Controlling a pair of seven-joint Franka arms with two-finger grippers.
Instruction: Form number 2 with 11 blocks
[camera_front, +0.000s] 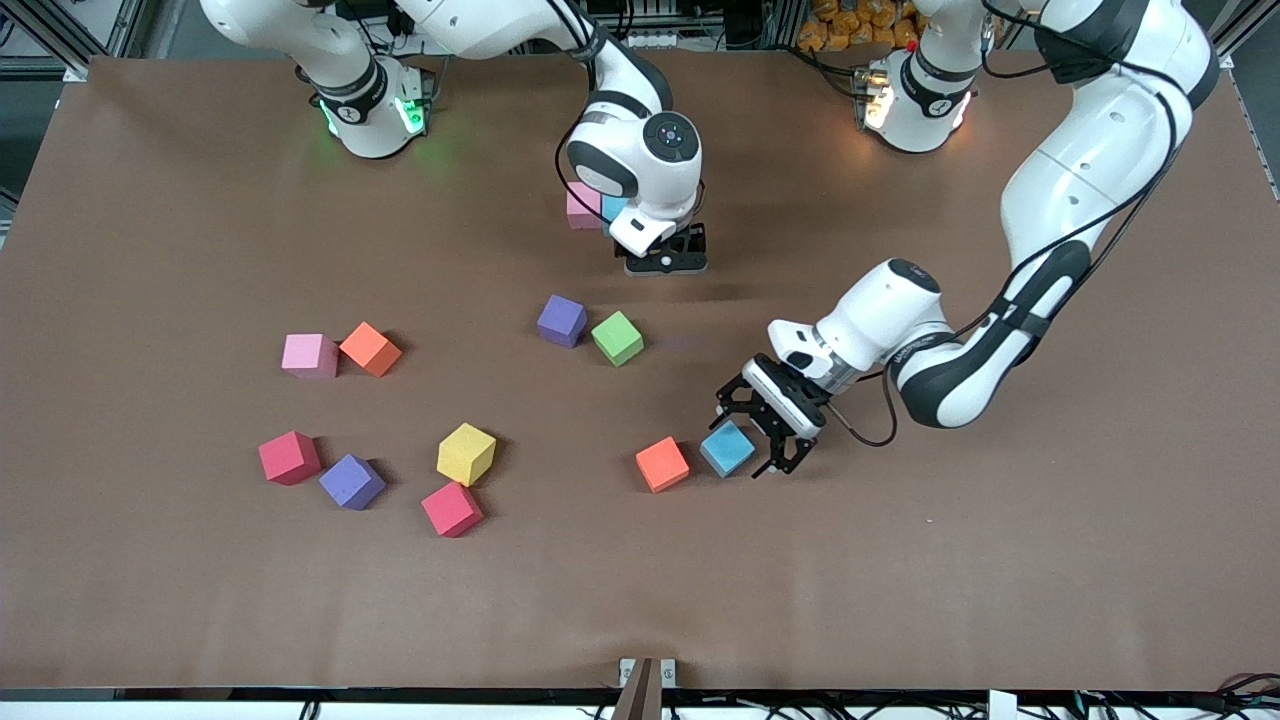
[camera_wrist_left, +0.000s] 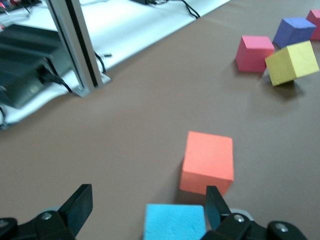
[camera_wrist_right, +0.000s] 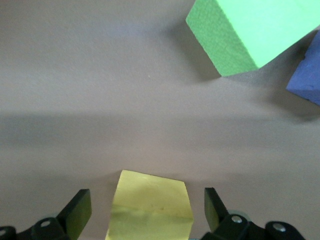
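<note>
Matte cubes — green cube (camera_front: 617, 338), light blue cube (camera_front: 727, 448).

Thirteen foam blocks lie mostly scattered: pink (camera_front: 309, 355) touching orange (camera_front: 370, 349), purple (camera_front: 561, 320) beside green (camera_front: 617, 338), another orange (camera_front: 662, 464) beside light blue (camera_front: 727, 448) (all flat), while pink (camera_front: 582, 208), blue and yellow (camera_wrist_right: 149, 206) sit in a row.

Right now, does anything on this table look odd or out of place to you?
Nothing is damaged or spilled. The loose cubes lie scattered at random angles. One yellow cube sits tilted, leaning on the red cube beside it. The open left gripper hovers above a light blue cube; the open right gripper straddles another yellow cube.
</note>
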